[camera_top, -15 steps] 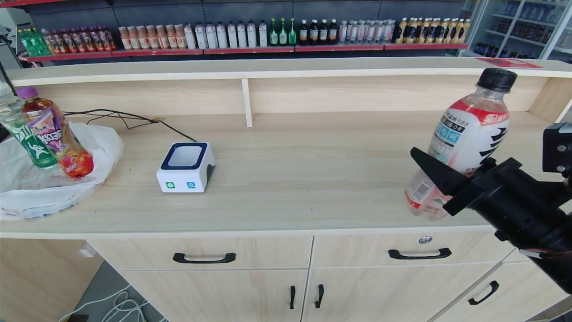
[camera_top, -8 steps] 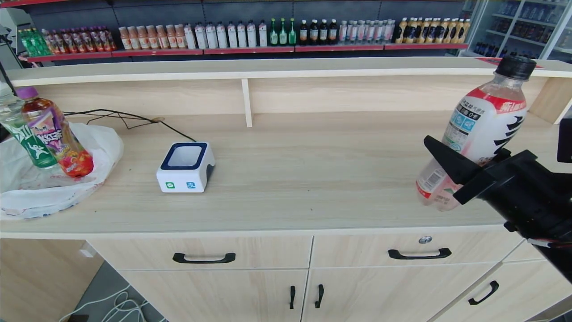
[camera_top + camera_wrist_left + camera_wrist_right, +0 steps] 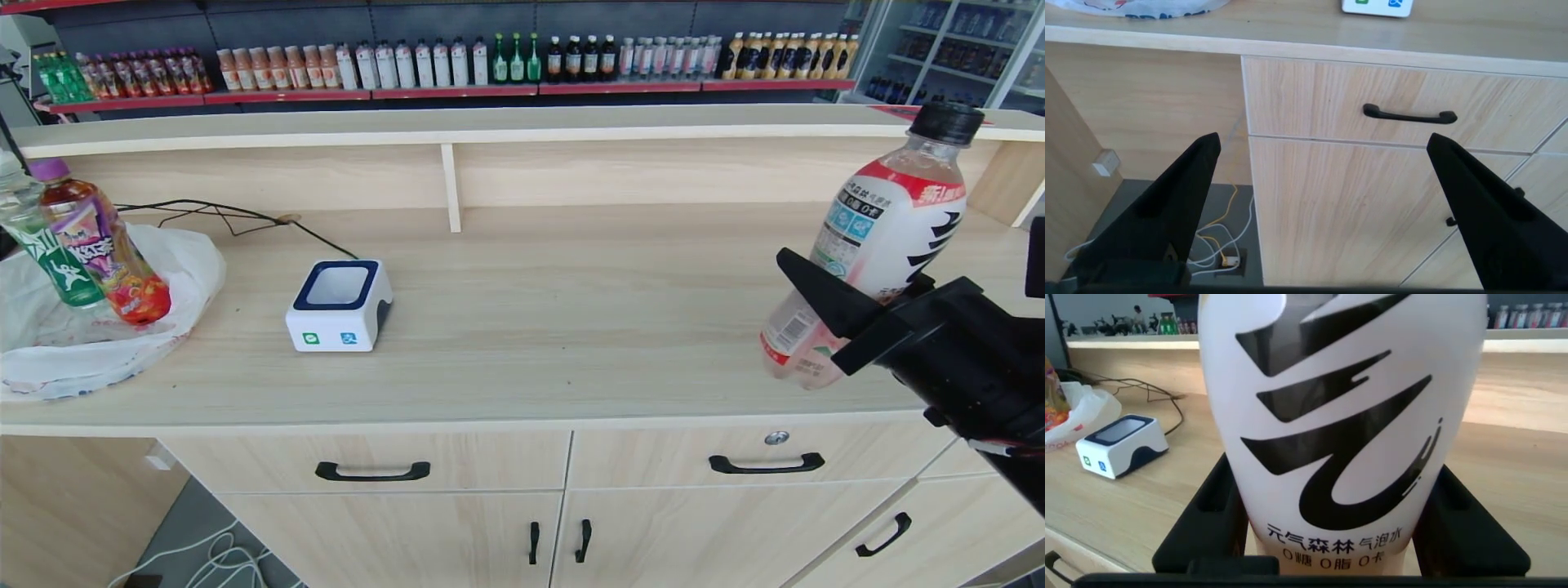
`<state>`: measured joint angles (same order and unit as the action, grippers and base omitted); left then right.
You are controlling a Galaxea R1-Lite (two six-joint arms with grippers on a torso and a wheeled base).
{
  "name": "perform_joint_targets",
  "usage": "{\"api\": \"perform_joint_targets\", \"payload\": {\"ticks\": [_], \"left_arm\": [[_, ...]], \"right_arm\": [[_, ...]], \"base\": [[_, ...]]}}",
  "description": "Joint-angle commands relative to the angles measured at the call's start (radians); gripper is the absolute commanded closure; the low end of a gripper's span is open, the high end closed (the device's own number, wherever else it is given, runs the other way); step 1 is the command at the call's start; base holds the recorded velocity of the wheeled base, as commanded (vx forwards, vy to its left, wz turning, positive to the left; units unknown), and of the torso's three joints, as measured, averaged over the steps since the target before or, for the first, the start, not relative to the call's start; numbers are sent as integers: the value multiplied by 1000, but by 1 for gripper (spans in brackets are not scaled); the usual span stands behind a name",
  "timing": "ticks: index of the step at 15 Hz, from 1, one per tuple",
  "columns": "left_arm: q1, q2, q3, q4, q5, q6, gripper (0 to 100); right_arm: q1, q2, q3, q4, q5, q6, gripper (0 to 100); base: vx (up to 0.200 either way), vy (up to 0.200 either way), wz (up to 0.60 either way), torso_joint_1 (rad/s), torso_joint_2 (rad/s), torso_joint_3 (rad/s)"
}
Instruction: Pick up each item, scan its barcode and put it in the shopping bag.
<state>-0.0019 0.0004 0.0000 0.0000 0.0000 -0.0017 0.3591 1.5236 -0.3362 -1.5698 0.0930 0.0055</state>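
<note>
Wooden counter [image 3: 571, 327] in a shop: two bottles [image 3: 98, 245] sit in the shopping bag [image 3: 98, 359]. Right gripper [image 3: 849, 298] squeezes a white bottle [image 3: 886, 220] in the air, well apart from the scanner [image 3: 339, 305]; scanning and bagging it are left. Left gripper [image 3: 1323, 204] gapes wide, holding nothing

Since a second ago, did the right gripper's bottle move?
Yes. The black-capped bottle in the right gripper rose and shifted right; its cap now crosses the counter's upper ledge.

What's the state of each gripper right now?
Left gripper: open, nothing between the fingers.
Right gripper: shut on the black-capped drink bottle.
</note>
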Motion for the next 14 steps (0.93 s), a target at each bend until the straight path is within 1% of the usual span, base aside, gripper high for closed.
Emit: {"api": "perform_joint_targets", "payload": {"ticks": [1,14], "left_arm": [[0,1,0,0,0,0,0],[0,1,0,0,0,-1,0]], "right_arm": [[3,-11,8,-1,1,4,100],[14,-25,-1,-1,1,7,100]], "base": [[0,200,0,7,2,-2],[0,200,0,2,4,3]]}}
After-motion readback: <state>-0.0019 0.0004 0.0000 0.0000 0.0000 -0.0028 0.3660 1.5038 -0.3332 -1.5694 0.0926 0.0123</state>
